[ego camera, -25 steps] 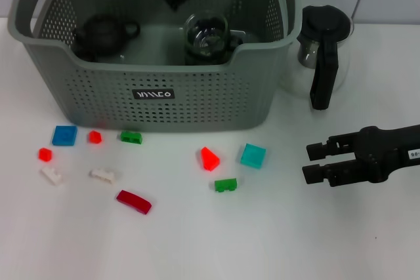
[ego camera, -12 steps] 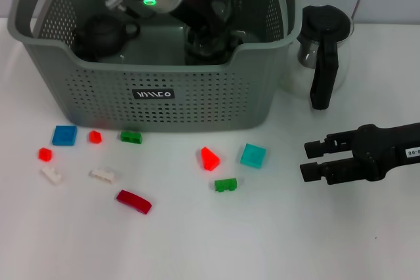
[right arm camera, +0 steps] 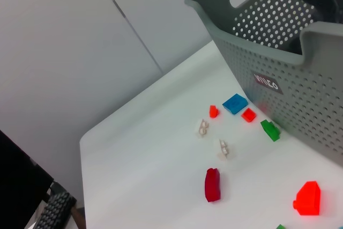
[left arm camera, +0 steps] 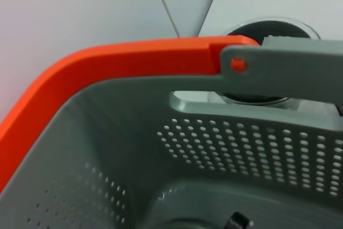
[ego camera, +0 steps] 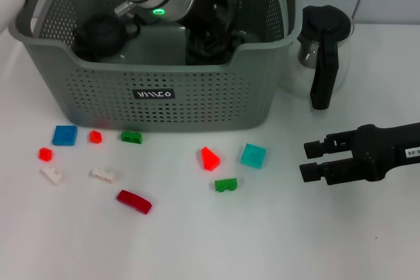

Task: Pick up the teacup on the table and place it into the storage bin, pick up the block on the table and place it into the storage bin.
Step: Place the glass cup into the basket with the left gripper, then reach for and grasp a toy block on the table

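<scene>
The grey storage bin (ego camera: 154, 100) stands at the table's far left and middle. My left arm reaches down into it, and the left gripper (ego camera: 211, 31) sits low in the bin's right half. The teacup is hidden; the gripper's black body covers that spot. Loose blocks lie in front of the bin: blue (ego camera: 64, 135), small red (ego camera: 95, 136), green (ego camera: 130, 137), red wedge (ego camera: 209, 158), teal (ego camera: 252, 155), green (ego camera: 225, 185) and dark red (ego camera: 133, 201). My right gripper (ego camera: 314, 162) hovers open at the right, a short way from the teal block.
A black teapot (ego camera: 98, 32) sits in the bin's left half. A glass pitcher (ego camera: 323, 47) with a black lid and handle stands right of the bin. Two white blocks (ego camera: 102, 175) and a red one (ego camera: 44, 154) lie at front left. The orange handle (left arm camera: 107, 68) crosses the left wrist view.
My left arm has swung from the bin's far left rim down and rightward into its right half, covering the glass cup seen there earlier. The right gripper has barely moved.
</scene>
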Motion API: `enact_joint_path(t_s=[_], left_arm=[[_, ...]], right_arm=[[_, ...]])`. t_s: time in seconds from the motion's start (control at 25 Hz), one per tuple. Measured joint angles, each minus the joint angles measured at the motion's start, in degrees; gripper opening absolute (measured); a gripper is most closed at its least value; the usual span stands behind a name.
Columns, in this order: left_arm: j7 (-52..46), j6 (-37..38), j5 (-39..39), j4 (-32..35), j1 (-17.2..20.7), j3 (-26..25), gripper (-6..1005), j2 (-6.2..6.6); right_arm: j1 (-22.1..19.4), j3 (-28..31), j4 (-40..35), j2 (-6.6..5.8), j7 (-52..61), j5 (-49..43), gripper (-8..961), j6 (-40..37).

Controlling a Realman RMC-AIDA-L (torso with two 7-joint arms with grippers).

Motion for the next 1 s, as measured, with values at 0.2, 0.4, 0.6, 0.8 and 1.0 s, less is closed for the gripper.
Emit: enact_joint_path(t_s=[0.2,0.4,0.6,0.8,1.0], left_arm=[[-1.96,0.74,0.33,0.81,0.07,-0.19,141,0.13],[-2.76,7.5,-0.97,9.54,2.61,-3.72,321,0.33],[-3.03,15.87,-4.1,18.75,5.65,-7.92,542,1.13],[-4.84,19.4,-4.63,22.4,7.37,-11.68,544,2.09],[-7.76,23.35,-7.13,23.17,7.79,-18.84,543,3.75]], right_arm=[[-0.23,0.0,0.16,-0.19,0.0,0.0,710,-0.08],[-0.38,-0.01,0.19,-0.27,0.0,-0.01,710,0.01],[-0.41,0.0,0.19,-0.38,-0.06,-0.01,710,0.05],[-0.42,-0.01,0.19,-0.43,-0.27,-0.01,710,0.05],[-0.29,-0.01,0.19,-0.43,-0.5,0.0,710,-0.29]])
